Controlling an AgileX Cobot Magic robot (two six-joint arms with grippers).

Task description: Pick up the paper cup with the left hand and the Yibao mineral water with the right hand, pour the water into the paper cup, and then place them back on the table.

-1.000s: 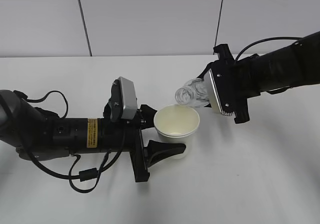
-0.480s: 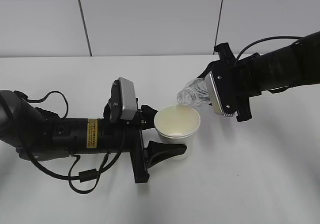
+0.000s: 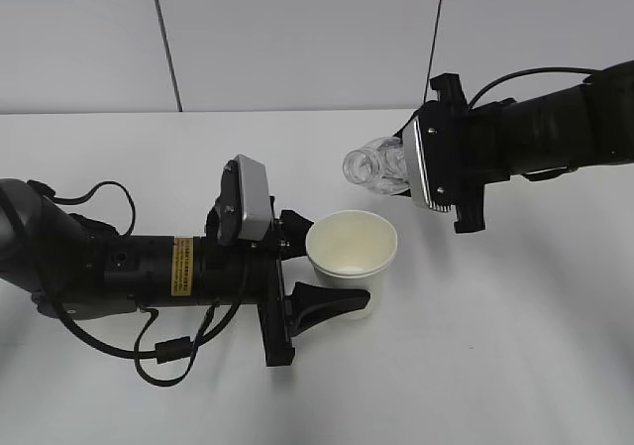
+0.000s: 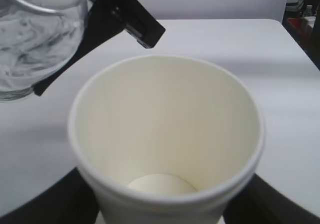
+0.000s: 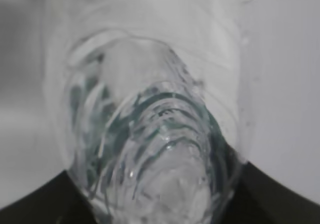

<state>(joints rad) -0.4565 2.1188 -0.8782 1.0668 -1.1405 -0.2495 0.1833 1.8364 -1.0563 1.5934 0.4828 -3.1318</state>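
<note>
I saw left gripper clamped on the paper cup, right gripper clamped on the tilted Yibao mineral water above the worktop.

Lab or robot test room, looks like. Plain white table, bare grey panel wall with dark seams behind it. Two black robot arms with loose cables and wrist cameras work on the table. No home or kitchen fittings in view; dark clutter at the left wrist view's far right edge, unclear.
</note>
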